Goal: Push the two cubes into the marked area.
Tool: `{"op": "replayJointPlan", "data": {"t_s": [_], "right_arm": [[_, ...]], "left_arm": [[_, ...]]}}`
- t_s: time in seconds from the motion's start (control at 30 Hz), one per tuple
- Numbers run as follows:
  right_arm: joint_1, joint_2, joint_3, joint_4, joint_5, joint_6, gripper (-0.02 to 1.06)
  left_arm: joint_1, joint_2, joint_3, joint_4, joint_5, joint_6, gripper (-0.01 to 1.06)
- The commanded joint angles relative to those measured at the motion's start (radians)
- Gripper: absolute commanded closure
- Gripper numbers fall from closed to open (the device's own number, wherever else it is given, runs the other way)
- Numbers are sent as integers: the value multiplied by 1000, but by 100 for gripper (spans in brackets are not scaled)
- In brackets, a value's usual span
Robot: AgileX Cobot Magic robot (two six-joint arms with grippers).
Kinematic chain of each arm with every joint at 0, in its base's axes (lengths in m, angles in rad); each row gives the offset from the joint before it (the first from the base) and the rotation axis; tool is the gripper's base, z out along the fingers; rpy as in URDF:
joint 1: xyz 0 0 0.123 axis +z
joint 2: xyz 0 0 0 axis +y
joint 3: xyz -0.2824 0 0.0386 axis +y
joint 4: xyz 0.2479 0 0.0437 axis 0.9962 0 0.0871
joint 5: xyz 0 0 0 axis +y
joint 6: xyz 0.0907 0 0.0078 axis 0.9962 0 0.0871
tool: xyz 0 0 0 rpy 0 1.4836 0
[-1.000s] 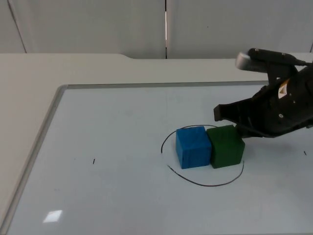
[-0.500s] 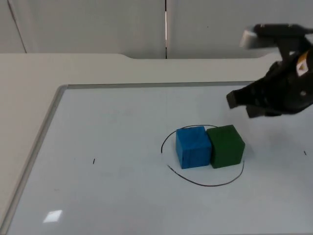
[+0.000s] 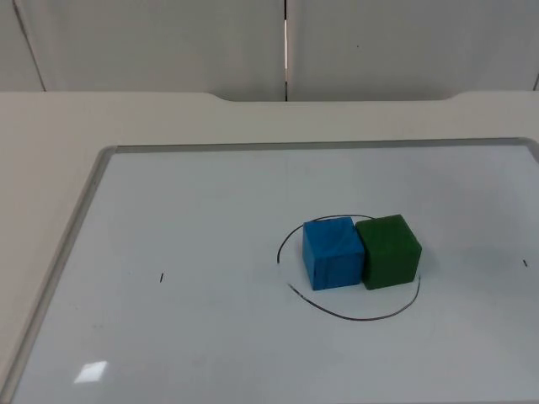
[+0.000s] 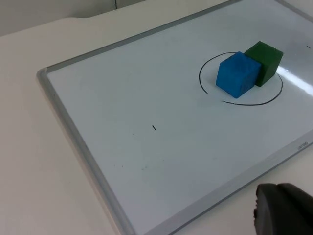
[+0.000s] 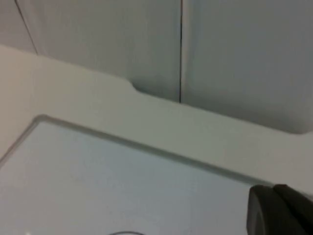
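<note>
- On the white board we see a small dark tick mark at the left, well apart from the cubes.
- The blue cube sits inside the drawn circle. It has no long axis, and one vertical edge faces us.
- The green cube touches its right side. It is also in the circle, and its right corner hides a part of the line.
- For the left gripper we see one black fingertip only, off the board's near edge; it is shut.
- The right gripper is the same: one dark fingertip near the board's far edge, and it is shut.
</note>
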Motion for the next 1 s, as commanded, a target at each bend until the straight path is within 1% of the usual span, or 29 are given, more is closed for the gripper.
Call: {"op": "replayJointPlan", "data": {"t_s": [0.0,0.1,0.13,0.33,0.43,0.47,0.5,0.53,0.57,0.6,0.67,0.73,0.77,0.87,0.9,0.93,0.97], "right_arm": [[5,-86,28,-19,8,-18,104],[5,-199,87,-22,8,-25,104],[5,-199,87,-22,8,-25,104],[5,-386,232,-22,8,-42,104],[5,-425,262,-22,8,-42,104],[5,-466,294,-22,17,-42,104],[5,-480,302,-22,25,-42,104],[5,-514,320,-20,49,-42,104],[5,-514,320,-20,49,-42,104],[5,-538,331,-20,69,-42,104],[5,-580,348,-20,102,-42,104],[5,-625,362,-20,141,-42,104],[5,-625,362,-20,141,-42,104],[5,-682,362,-13,218,-42,104],[5,-682,362,-13,218,-42,104],[5,-702,362,-8,242,-42,104],[5,-717,362,1,260,-42,104]], "left_arm": [[2,-5,6,2,-11,1,105],[2,-5,6,2,-11,1,105],[2,-5,6,2,-11,1,105],[2,-5,6,4,-11,0,105],[2,-5,6,4,-11,-3,105],[2,-5,6,4,-11,-3,105],[2,-5,6,4,-11,-3,105],[2,-5,6,4,-11,-3,103],[2,-5,6,4,-11,-3,103],[2,-5,6,4,-11,-3,98],[2,-5,6,4,-11,-3,84],[2,-5,6,4,-11,-3,64],[2,-5,6,4,-11,-3,64],[2,-5,6,4,-11,-3,41],[2,-5,6,4,-11,-3,41],[2,-5,6,4,-11,-3,35],[2,-5,6,4,-11,-3,32]]}}
